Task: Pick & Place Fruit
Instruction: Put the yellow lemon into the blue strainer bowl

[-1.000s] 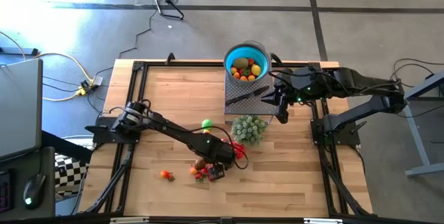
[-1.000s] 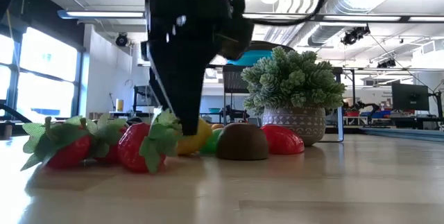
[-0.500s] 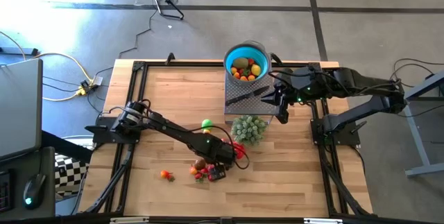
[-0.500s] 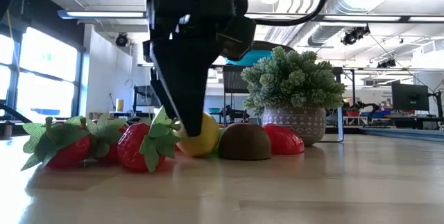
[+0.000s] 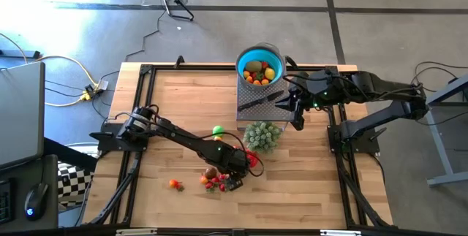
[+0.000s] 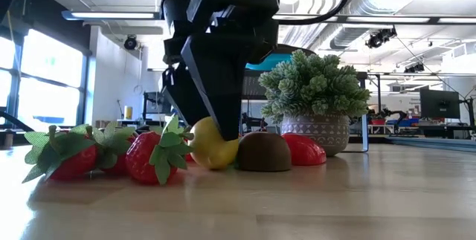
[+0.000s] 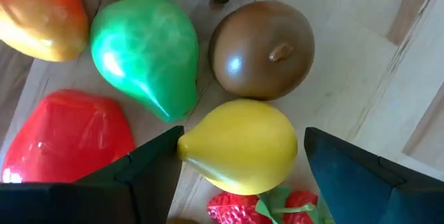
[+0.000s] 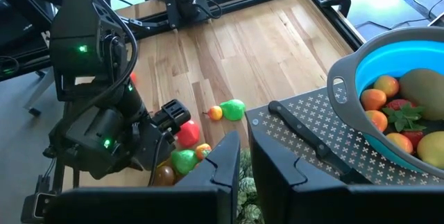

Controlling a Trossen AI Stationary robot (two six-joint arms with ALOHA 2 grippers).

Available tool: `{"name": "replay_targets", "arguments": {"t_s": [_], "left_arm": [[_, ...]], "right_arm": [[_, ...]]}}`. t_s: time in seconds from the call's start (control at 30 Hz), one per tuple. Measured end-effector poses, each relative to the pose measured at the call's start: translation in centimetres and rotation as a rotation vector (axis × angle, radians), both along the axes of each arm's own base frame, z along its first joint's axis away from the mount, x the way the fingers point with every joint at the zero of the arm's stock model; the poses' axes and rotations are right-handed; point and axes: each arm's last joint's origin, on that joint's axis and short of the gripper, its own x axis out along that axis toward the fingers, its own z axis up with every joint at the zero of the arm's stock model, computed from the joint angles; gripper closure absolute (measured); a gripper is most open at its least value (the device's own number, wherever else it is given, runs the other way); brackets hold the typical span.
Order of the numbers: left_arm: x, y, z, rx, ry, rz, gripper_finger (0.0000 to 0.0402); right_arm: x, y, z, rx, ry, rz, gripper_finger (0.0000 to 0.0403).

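Note:
A heap of small toy fruit (image 5: 214, 177) lies near the table's front middle: a yellow lemon (image 7: 239, 144), a brown kiwi (image 7: 263, 47), a green pear (image 7: 146, 50), red pieces and strawberries (image 6: 152, 158). My left gripper (image 7: 243, 148) points steeply down into the heap. It is open, with one finger on each side of the lemon. My right gripper (image 5: 296, 119) hangs shut, high above the grey mat beside the blue bowl (image 5: 259, 64), which holds several fruits. My left gripper comes at the lemon from above, its fingers standing across it. One fingertip (image 7: 170, 144) stands right at the lemon's pointed end (image 7: 186, 149). I cannot tell whether it touches. The lemon rests on the table among the other fruit.
A black-handled knife (image 5: 259, 101) lies on the perforated grey mat (image 5: 248, 115). A potted green plant (image 5: 261, 135) stands just behind the heap. A green and yellow fruit (image 5: 217, 130) and an orange one (image 5: 175, 185) lie apart on the wood.
My left gripper has stayed over the heap and rolled about its own pointing line, so its fingers stand differently in the low view. More of the yellow lemon shows beside them now.

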Motion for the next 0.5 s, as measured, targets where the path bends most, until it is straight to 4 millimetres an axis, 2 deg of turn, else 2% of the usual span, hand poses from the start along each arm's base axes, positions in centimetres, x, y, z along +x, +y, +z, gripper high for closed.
{"name": "replay_targets", "arguments": {"t_s": [0.33, 0.5], "left_arm": [[0.4, -0.1, -1.2, 0.006, 0.012, 0.032, 0.0113], [0.4, -0.1, -1.1, -0.009, 0.011, 0.028, 0.0113]], "right_arm": [[0.0, 0.0, 0.0, 0.0, 0.0, 0.0, 0.0374], [0.0, 0.0, 0.0, -0.004, 0.001, 0.003, 0.0374]]}}
